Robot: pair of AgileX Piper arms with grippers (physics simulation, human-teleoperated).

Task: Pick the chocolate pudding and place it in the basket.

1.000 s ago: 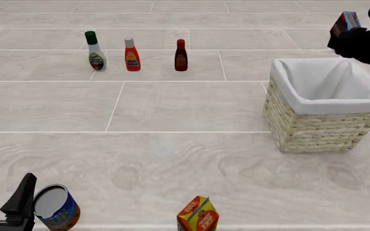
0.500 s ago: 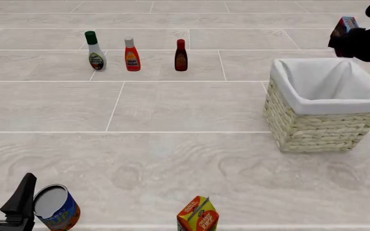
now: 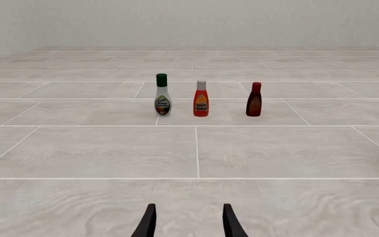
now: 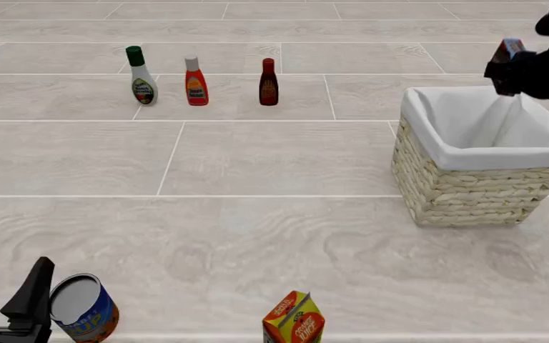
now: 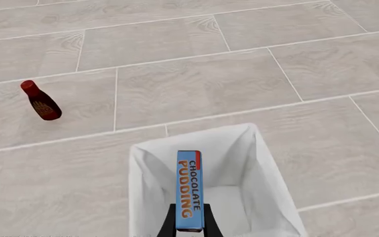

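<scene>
My right gripper [image 4: 505, 68] is shut on the chocolate pudding [image 4: 510, 50], a small blue and red-orange carton, and holds it in the air above the far side of the basket [image 4: 465, 189]. In the right wrist view the pudding [image 5: 189, 190] stands between the fingers [image 5: 168, 224] with the white-lined basket [image 5: 146, 182] open right under it. My left gripper [image 4: 8, 289] is open and empty at the near left, its fingers [image 3: 146, 222] low over the floor.
A tin can [image 4: 82, 309] stands next to my left gripper. An orange-and-green juice carton [image 4: 293, 319] stands at the near edge. Three bottles stand in a row at the far left: white dressing [image 4: 142, 76], red-orange [image 4: 195, 81], dark red [image 4: 268, 82].
My right gripper has turned and moved slightly down with the pudding, which now shows its narrow edge. The left arm has not moved.
</scene>
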